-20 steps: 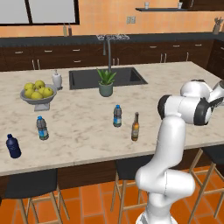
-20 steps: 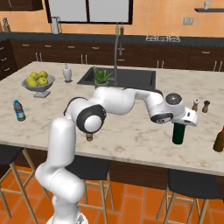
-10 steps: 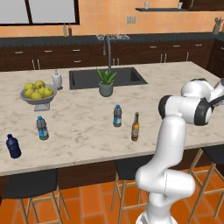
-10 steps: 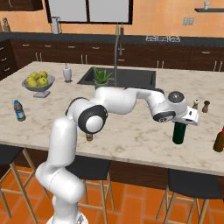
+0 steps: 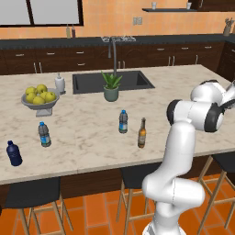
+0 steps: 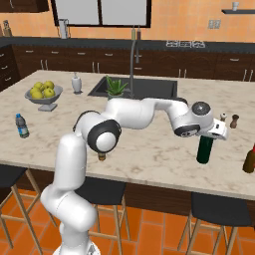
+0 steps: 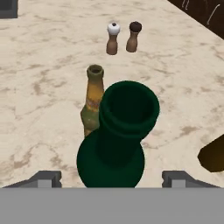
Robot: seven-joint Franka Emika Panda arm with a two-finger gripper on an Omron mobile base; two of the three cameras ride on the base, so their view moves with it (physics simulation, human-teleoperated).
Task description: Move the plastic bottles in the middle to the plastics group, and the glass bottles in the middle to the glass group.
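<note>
From the left base view, the white arm is rising at the lower right and reaching off toward the right edge. The small water bottle point(image 5: 123, 121) with the blue cap is standing upright in the middle of the marble surface point(image 5: 87, 133), and the amber beer bottle point(image 5: 142, 133) is standing just beside it, nearer the front edge. Far to the left, a second water bottle point(image 5: 44, 134) and a squat dark blue bottle point(image 5: 13, 153) are standing near each other, behind them a bowl of lemons point(image 5: 39, 97). A potted plant point(image 5: 110, 87) is sitting by the sink.

From the right base view, the arm is stretching across to the right, and the jaws point(image 6: 213, 135) are hanging right over the top of the green wine bottle point(image 6: 204, 149), which is standing upright on the surface. The reddish-brown bottle point(image 6: 249, 159) is standing near it at the right edge, and the salt and pepper shakers point(image 6: 228, 120) are sitting behind.

In the hand view, the wine bottle's open mouth is sitting between the two fingertips point(image 7: 46, 178), which are standing wide apart with a clear gap on either side, so the jaws are spread and seemingly gripping nothing. Just beyond the wine bottle, a green bottle with a yellow-orange label is standing upright, apparently apart from it.
</note>
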